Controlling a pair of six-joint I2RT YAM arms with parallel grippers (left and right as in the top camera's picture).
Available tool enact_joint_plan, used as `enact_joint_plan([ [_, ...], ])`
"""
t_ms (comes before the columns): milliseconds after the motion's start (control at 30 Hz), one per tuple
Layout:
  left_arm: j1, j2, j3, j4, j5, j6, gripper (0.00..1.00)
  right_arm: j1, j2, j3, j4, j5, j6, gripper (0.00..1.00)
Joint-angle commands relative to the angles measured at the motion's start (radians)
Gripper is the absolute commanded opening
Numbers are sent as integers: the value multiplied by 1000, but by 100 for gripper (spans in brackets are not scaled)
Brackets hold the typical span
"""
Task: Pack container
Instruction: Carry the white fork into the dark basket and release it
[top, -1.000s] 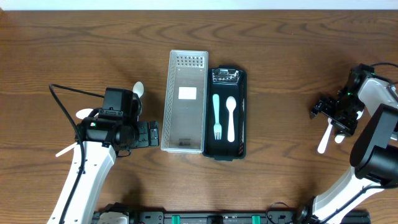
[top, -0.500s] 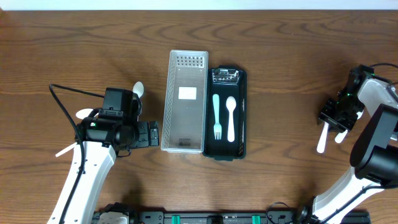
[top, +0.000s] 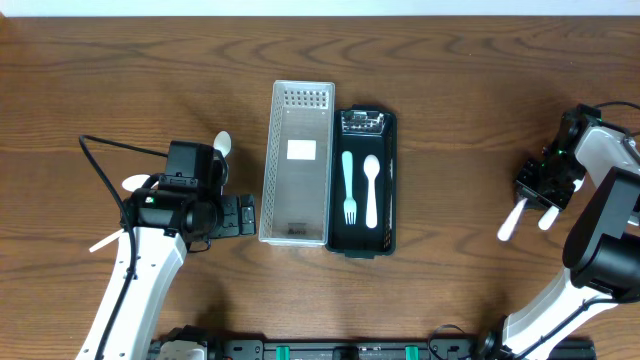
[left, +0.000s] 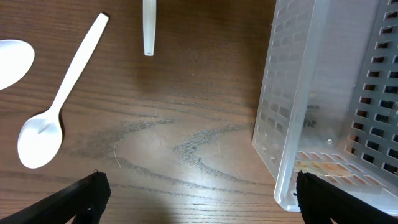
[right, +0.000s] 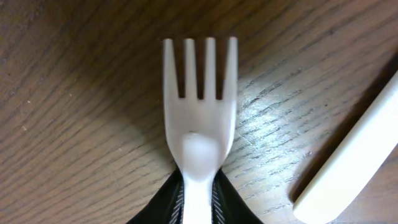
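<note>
White fork (right: 199, 112): clamped at its neck by the right claw (right: 198, 198), tines over the worktop (right: 62, 93). Left claw (left: 198, 194): held wide apart, beside the clear perforated bin (left: 329, 106).

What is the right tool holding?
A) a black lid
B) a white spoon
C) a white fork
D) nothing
C: in the right wrist view the right tool is pinched on the neck of a white fork, whose four tines point away from it.
</note>
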Motion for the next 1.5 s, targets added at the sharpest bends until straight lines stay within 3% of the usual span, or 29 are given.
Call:
enact_joint_plan([
  [0, 4, 0, 13, -2, -11, 2, 98, 18, 6, -16, 5, -11, -2, 8],
  [67, 4, 0, 13, -2, -11, 2, 98, 21, 6, -16, 6, -11, -2, 1],
  [433, 4, 0, 13, -2, -11, 2, 98, 175, -137, 0, -11, -11, 10, 1],
  [633, 4, 0, 13, -2, -11, 2, 98, 400, -367, 90, -29, -34, 43, 1],
  [800, 4, 0, 13, -2, -11, 2, 98, 623, -457, 186, -10, -37, 119, 1],
  [1033, 4, 0, 13, -2, -11, 2, 98, 843, -410, 208, 55, 62, 228, 1],
  [1467, 4, 0, 13, -3, -11, 2, 98, 930, -98, 208, 102, 41, 225, 4],
])
